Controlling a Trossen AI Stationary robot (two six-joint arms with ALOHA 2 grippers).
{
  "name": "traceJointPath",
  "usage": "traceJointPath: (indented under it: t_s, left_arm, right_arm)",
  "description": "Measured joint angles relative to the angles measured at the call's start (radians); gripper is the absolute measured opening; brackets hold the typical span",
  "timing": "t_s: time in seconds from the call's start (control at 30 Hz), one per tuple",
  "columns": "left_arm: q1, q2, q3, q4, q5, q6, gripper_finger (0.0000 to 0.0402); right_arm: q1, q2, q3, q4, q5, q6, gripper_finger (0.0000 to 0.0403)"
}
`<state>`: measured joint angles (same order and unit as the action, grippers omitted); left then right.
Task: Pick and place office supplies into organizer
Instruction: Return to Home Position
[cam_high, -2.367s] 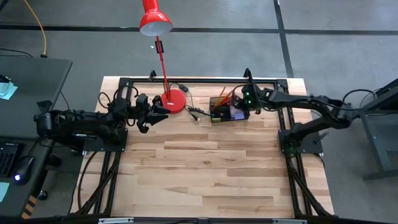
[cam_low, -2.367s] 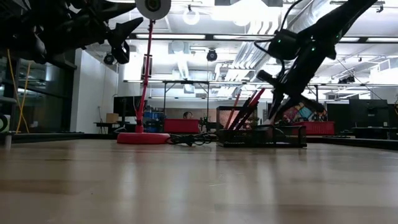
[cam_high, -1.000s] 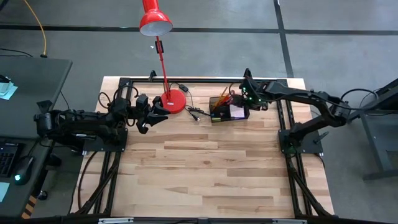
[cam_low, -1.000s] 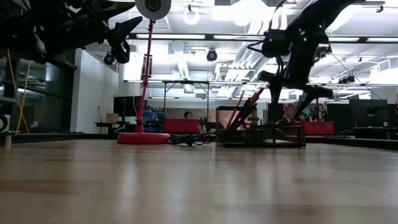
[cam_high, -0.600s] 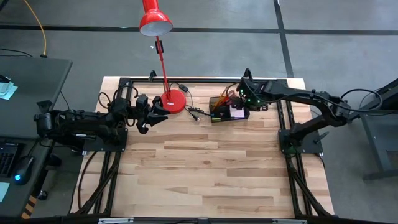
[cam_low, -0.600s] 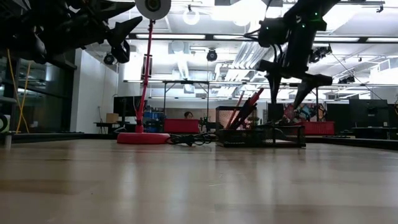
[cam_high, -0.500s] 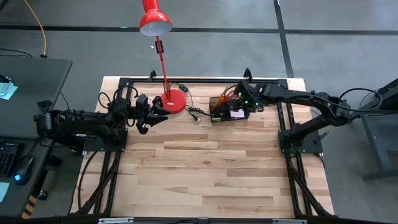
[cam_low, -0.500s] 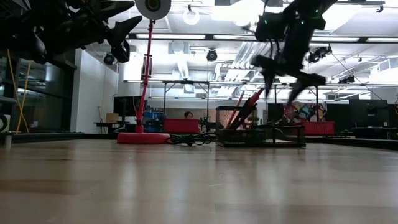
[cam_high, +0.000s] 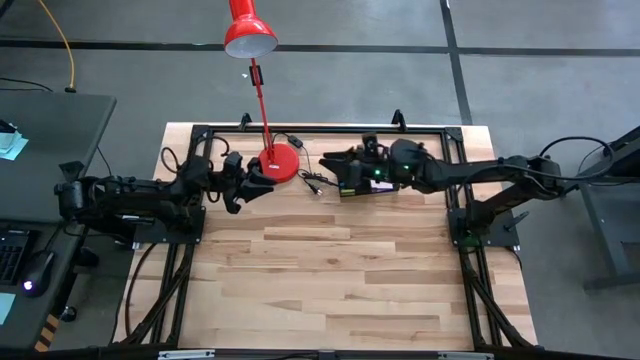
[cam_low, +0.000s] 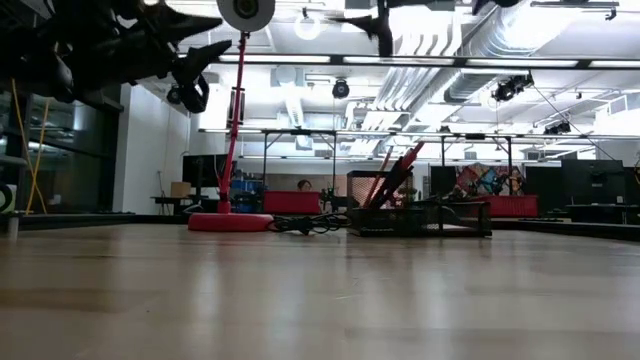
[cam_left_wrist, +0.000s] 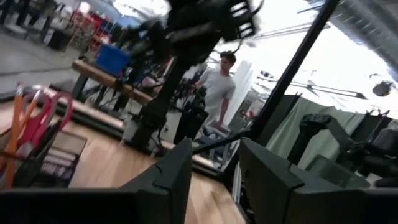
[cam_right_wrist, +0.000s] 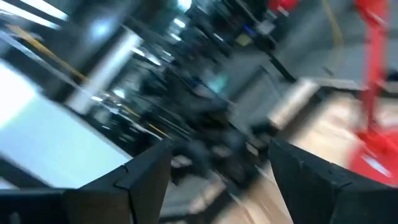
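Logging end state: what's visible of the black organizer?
The organizer is a low black rectangular tray with mesh-looking upright walls, standing flat on the wooden table near its far edge, apart from the red lamp base. Red-handled scissors and orange pencils lean up out of one end. In the high view the open right gripper hangs above it, hiding most compartments.

arms (cam_high: 130, 200): black | cables (cam_high: 167, 160): black loops | right wrist: green light (cam_high: 374, 184)
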<state>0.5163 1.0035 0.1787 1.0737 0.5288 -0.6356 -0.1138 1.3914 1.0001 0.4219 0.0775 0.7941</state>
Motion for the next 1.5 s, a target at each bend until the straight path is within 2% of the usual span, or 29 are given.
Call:
traceJointPath:
  t_s: [0.1, 0.17, 0.3, 0.37, 0.43, 0.5, 0.6, 0.7, 0.87, 1.0, 1.13, 1.23, 1.3, 1.33, 1.5]
  left_arm:
    - [0.0, 0.001, 0.013, -0.055, -0.003, 0.008, 0.01]
    - [0.0, 0.0, 0.041, -0.088, 0.001, 0.0, 0.0081]
    - [-0.002, 0.0, 0.132, -0.225, 0.098, 0.014, 0.0043]
    - [-0.02, -0.007, 0.186, -0.277, 0.136, 0.057, 0.0027]
    - [-0.047, -0.011, 0.241, -0.352, 0.134, 0.132, 0.0014]
    - [-0.07, -0.02, 0.298, -0.46, 0.12, 0.232, 0.0004]
    - [-0.119, -0.053, 0.372, -0.713, -0.005, 0.379, 0.0004]
    - [-0.186, -0.1, 0.408, -0.915, -0.217, 0.468, 0.001]
    - [-0.306, -0.223, 0.396, -0.922, -0.486, 0.454, 0.0014]
    - [-0.401, -0.29, 0.393, -0.994, -0.635, 0.524, 0.001]
    - [-0.495, -0.348, 0.394, -1.057, -0.806, 0.501, 0.0003]
    - [-0.553, -0.385, 0.393, -1.096, -0.824, 0.601, 0.0004]
    - [-0.579, -0.402, 0.396, -1.153, -0.829, 0.734, 0.001]
    - [-0.589, -0.41, 0.395, -1.211, -0.835, 0.746, 0.0013]
    - [-0.65, -0.433, 0.393, -1.438, -1.099, 0.528, 0.0028]
  right_arm:
    - [0.023, -0.001, 0.0, 0.065, 0.006, -0.017, 0.0259]
    - [0.04, 0.0, 0.0, 0.064, 0.034, 0.029, 0.0259]
    - [0.066, 0.0, 0.0, 0.006, 0.073, 0.108, 0.0259]
    - [0.071, 0.0, 0.0, -0.03, 0.065, 0.116, 0.0259]
    - [0.071, -0.003, 0.0, -0.108, 0.007, 0.149, 0.0259]
    - [0.071, -0.006, -0.001, -0.195, -0.005, 0.234, 0.0259]
    - [0.069, -0.011, -0.001, -0.361, -0.03, 0.324, 0.0259]
    - [0.095, -0.012, -0.002, -0.385, -0.004, 0.222, 0.0259]
    - [0.201, -0.055, -0.001, -0.296, 0.115, -0.13, 0.0259]
    - [0.236, -0.113, -0.023, -0.203, 0.101, -0.278, 0.0259]
    - [0.258, -0.207, -0.205, 0.043, 0.048, -0.313, 0.0259]
    - [0.283, -0.299, -0.383, 0.267, 0.041, -0.307, 0.0259]
    - [0.3, -0.359, -0.468, 0.297, 0.026, -0.295, 0.0259]
    - [0.308, -0.388, -0.495, 0.296, 0.027, -0.282, 0.0259]
    - [0.366, -0.552, -0.596, 0.289, 0.14, -0.361, 0.0259]
